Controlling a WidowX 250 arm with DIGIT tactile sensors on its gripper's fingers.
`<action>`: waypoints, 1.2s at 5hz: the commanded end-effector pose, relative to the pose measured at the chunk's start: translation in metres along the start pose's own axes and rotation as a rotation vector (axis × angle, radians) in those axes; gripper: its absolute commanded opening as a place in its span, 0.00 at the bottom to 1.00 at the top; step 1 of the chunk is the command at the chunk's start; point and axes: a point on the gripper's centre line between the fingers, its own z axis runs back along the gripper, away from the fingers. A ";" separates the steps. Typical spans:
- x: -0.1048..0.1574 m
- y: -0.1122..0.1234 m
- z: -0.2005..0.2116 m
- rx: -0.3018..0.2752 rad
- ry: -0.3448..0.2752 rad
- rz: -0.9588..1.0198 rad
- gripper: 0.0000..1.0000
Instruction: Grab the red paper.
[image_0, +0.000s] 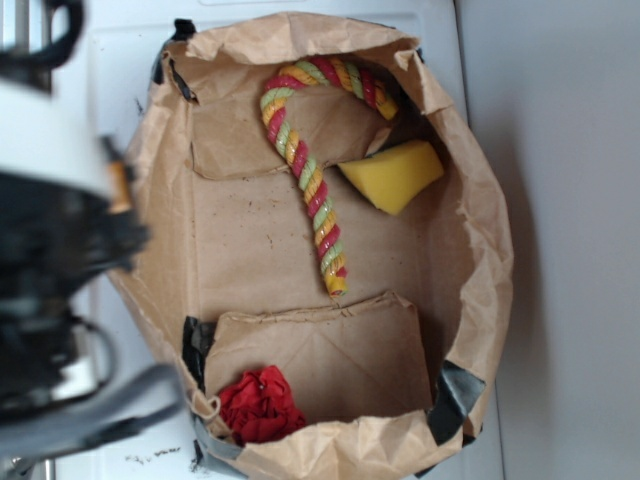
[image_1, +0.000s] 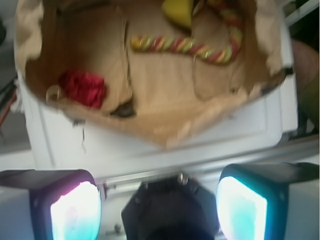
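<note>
Paper (image_0: 261, 404) and rope (image_0: 313, 170) in bag (image_0: 478, 250)

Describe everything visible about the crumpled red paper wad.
The crumpled red paper wad is bright red, thin and tissue-like, bunched into ruffled folds. It lies inside the opened brown paper bag, in a corner by the bag's wall, resting on a folded flap. A small loop of tan string lies beside it. It sits apart from the twisted rope cane. The gripper is open, nowhere near it.

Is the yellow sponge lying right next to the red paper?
No, the yellow sponge lies at the bag's far end, opposite the red paper.
</note>
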 end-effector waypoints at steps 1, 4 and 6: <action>0.050 0.009 -0.019 -0.096 -0.113 0.369 1.00; 0.078 0.022 -0.098 -0.171 0.099 0.781 1.00; 0.111 -0.001 -0.133 -0.261 0.282 0.639 1.00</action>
